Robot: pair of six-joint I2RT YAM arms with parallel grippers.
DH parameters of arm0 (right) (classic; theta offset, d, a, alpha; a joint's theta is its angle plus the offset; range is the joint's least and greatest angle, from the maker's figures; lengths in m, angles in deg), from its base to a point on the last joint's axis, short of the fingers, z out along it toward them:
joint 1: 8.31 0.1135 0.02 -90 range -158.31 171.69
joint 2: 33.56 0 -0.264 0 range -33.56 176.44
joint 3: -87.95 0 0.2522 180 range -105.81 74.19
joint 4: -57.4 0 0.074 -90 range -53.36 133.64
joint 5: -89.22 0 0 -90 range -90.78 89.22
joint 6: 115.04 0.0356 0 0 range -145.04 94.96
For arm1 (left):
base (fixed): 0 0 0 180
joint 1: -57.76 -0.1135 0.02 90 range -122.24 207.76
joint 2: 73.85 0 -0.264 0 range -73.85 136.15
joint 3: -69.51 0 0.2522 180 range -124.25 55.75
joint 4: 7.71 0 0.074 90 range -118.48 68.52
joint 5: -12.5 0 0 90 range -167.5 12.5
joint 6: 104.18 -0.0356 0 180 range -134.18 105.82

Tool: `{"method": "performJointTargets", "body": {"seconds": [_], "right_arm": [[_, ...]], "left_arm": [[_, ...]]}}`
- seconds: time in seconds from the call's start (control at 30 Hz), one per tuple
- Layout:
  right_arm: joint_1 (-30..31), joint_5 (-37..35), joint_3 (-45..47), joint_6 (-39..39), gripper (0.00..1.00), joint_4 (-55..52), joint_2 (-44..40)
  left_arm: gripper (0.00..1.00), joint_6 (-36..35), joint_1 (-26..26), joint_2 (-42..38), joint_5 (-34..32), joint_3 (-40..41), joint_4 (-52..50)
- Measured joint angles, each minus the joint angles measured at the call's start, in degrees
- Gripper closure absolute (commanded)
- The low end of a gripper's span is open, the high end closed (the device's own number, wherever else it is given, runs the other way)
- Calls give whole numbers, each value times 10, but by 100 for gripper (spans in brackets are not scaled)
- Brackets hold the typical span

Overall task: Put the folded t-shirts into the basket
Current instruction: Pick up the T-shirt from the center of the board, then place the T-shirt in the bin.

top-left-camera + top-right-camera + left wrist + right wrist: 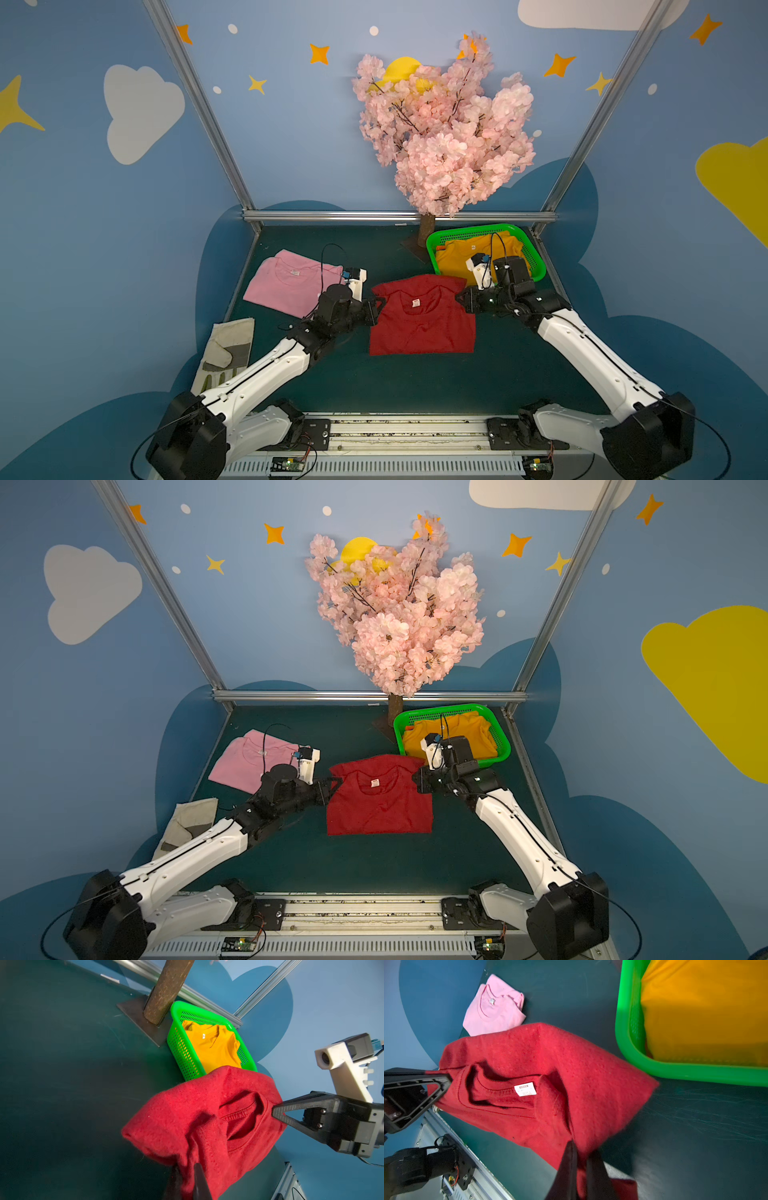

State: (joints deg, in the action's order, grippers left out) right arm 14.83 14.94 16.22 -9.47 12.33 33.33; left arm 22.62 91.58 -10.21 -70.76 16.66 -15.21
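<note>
A: We are looking into a blue booth, its walls (pixel 291 145) painted with clouds and stars; a dark green worktop (pixel 415 386) is carrying everything.

B: A pink blossom tree (pixel 444 124) is standing at the back, its trunk just beside the green basket (pixel 473 229); a work glove (pixel 226 349) is lying near the left arm.

A: The left tool (pixel 376 304) and right tool (pixel 460 300) are each pinching a shoulder of the dark red t-shirt (pixel 422 328), holding it between them just beside the basket's near corner.

B: The mustard t-shirt (pixel 457 259) is lying in the basket; the pink t-shirt (pixel 282 286) is resting flat beyond the left tool.

A: The right arm is covering part of the basket, and we are failing to tell whether the red hem is touching the worktop.
</note>
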Motion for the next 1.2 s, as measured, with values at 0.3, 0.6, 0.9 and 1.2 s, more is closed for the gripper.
{"method": "performJointTargets", "body": {"seconds": [0.3,0.6,0.9,1.2], "right_arm": [[-61,-78,-77,-21,100,-34,-32],[-175,-151,-249,-70,100,-55,103],[-231,-192,-415,-118,100,-72,265],[-243,-209,-512,-165,100,-99,380]], "left_arm": [[98,-11,54,60,-33,-136,6],[97,-46,110,279,-89,-343,24],[97,-85,126,488,-125,-584,9],[97,-108,127,633,-127,-756,-52]]}}
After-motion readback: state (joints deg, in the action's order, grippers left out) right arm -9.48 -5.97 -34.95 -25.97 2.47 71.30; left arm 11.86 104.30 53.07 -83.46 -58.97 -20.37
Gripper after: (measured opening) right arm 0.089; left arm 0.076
